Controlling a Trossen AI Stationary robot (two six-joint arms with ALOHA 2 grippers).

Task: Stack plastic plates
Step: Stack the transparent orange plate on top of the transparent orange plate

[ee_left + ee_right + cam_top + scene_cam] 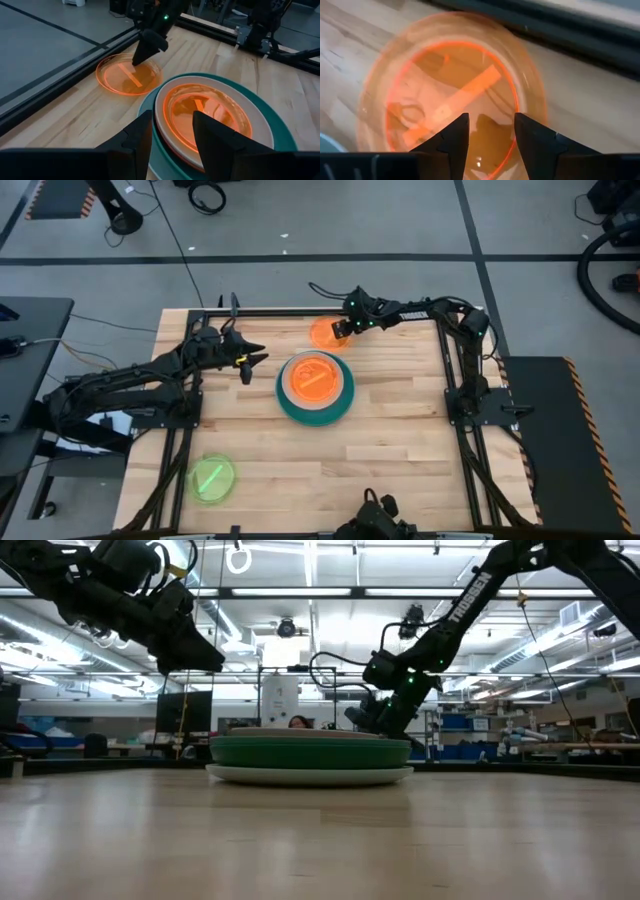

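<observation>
Here, far off the left hand (252, 360) toward the bench's (400, 450) near left corner, a lime green plate (211, 478) lies alone. The left hand hangs above the wood, fingers parted, holding nothing. Just beside it to the right stands the stack (315, 389): a teal plate (338, 410) with a beige plate (260, 125) and a translucent orange plate (314, 378) on top. Beyond the stack, the right hand (343, 328) reaches down, fingers spread, its tips over another translucent orange plate (323, 333) flat on the bench.
</observation>
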